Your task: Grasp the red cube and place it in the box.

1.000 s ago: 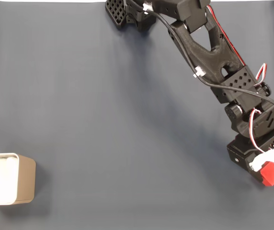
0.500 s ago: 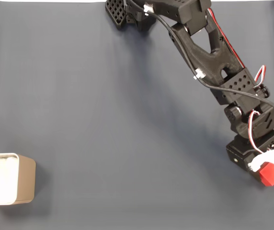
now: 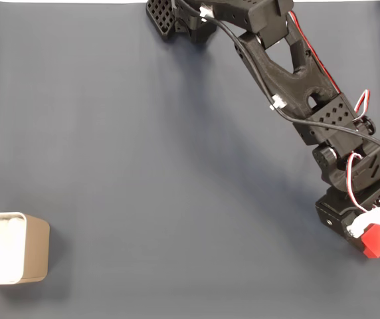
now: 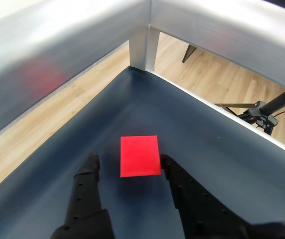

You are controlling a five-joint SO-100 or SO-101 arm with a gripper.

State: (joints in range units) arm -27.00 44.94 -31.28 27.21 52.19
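The small, matte, bright red cube lies on the dark blue-grey tabletop near its right edge, toward the lower right corner in the fixed view. The black two-fingered hand stands spread, one finger just beside each side of the cube, not clamped on it. The beige-tan box with rounded corners and white lining sits well apart at the left edge.

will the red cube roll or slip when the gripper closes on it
The red cube probably won't roll: its flat faces and square edges sit flush on the table. Its matte surface likely grips well. It looks rigid, so the gripper, fingers open at either side, should hold it squarely.
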